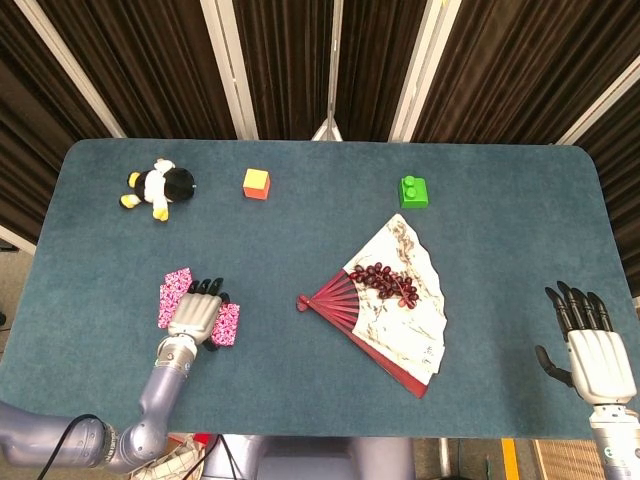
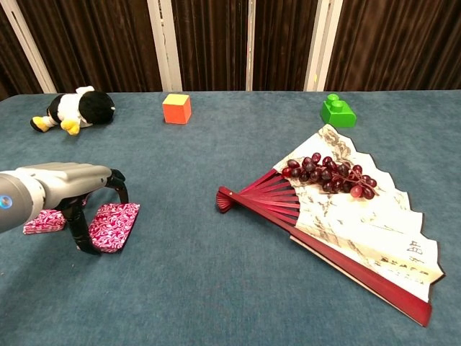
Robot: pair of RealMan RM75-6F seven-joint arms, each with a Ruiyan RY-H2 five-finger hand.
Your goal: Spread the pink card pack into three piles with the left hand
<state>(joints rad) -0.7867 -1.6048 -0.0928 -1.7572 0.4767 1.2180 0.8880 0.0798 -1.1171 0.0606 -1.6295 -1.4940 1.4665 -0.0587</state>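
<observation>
Now, card piles: two pink patterned piles lie near the bench's front-left corner; the left pile (image 1: 174, 297) sits just beside the right pile (image 2: 115, 224), both flat on the blue cloth.
Left hand: the left hand (image 1: 197, 316) is over the right pile, palm down, its dark fingers (image 2: 119, 183) arched down around the pile's edges; whether they actually clamp the cards I cannot tell.
Right hand: the right hand (image 1: 596, 355) is at the front-right corner, well apart from the cards, fingers spread and holding nothing.
Nearby: a red folding fan (image 1: 394, 306) lies spread open at the bench's middle-right, with a bunch of dark grapes (image 1: 386, 282) resting on its paper.
Far edge: a plush penguin (image 1: 158, 188) lies near the back-left corner, an orange cube (image 1: 256, 183) stands right of it, and a green block (image 1: 414, 190) sits further right.
Hidden: in the head view the left hand covers only the left edge of the right pile; in the chest view the forearm crosses the left pile, and the right hand is out of that frame.
</observation>
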